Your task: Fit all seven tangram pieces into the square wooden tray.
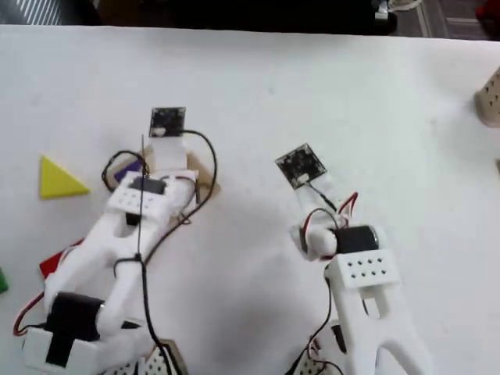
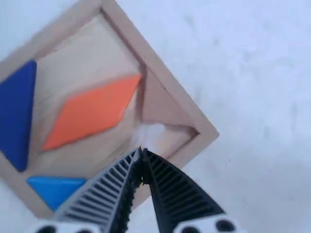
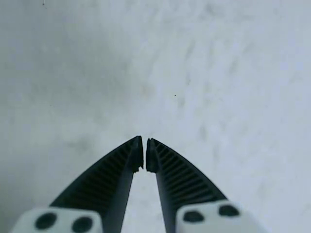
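High view: table (image 1: 312, 86) wide open far side & right. Left arm (image 1: 117, 226) leans over tray (image 1: 207, 183); yellow triangle (image 1: 58, 180) lies apart beside it. Right arm (image 1: 363, 273) over bare top. Left wrist view: left gripper (image 2: 143, 165) closed tip-to-tip, empty, above tray corner; orange parallelogram (image 2: 92, 111), dark blue triangle (image 2: 17, 114) & light blue triangle (image 2: 53, 188) inside, bare wood near rim. Right wrist view: right gripper (image 3: 145, 155) pinched together, holding nothing.
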Controlling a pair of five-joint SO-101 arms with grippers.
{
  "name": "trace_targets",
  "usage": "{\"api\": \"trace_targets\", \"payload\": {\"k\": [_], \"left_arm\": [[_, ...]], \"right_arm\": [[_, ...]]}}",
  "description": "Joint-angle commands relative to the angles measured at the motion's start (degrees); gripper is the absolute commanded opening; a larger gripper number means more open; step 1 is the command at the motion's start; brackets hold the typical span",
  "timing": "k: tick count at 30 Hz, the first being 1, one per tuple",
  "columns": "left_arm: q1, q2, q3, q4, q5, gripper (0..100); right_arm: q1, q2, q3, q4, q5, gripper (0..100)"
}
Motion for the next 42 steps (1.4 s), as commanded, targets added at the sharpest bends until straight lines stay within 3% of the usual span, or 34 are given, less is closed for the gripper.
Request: {"api": "trace_targets", "payload": {"k": [1,7,20,31,42], "left_arm": [[-0.6,6.8,-6.4,-1.6,0.0,2],[-4.4,13.9,-15.7,5.1,0.0,2],[-8.1,15.3,-16.6,2.3,0.0,2],[-8.8,23.5,-27.3,10.2,0.0,2],[-12.6,30.6,-35.8,10.4,0.0,2]], "right_arm": [[0.5,2.2,-2.2,-1.5,-0.6,1.7],[0.5,3.7,-2.2,-2.9,-0.6,1.7],[0.5,3.7,-2.2,-3.0,-0.6,1.7],[0.5,3.7,-1.9,-2.9,-0.6,1.7],[0.5,3.7,-1.8,-2.9,-0.6,1.7]]}}
